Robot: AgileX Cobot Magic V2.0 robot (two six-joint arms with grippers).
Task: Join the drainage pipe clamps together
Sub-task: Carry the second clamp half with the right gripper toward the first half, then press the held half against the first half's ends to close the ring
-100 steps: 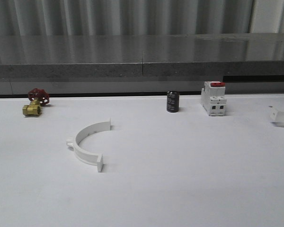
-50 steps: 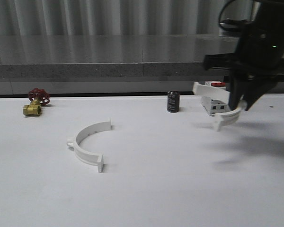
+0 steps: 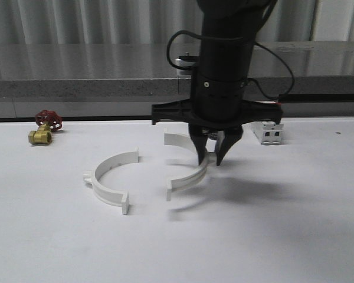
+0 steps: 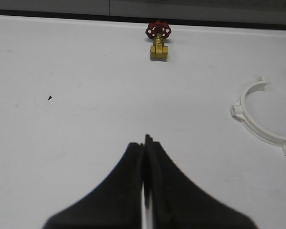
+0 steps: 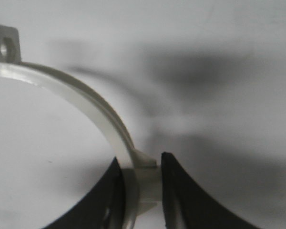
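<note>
Right jaws [image 3: 211, 160] pinch second clamp [image 3: 186, 177] mid-arc.

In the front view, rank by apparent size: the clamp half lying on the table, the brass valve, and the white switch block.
1. clamp half on the table, clearly the widest.
2 and 3. brass valve and white switch block: unsure. They look similar, and the right arm covers part of the block.

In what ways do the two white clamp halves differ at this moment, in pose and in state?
The left half lies free on the table; the right half is pinched at mid-arc by the right gripper. The left half's opening faces right; the right half's faces left, so the gaps meet. Their ends are apart, not joined. Both are white half-rings with flat end tabs.
</note>
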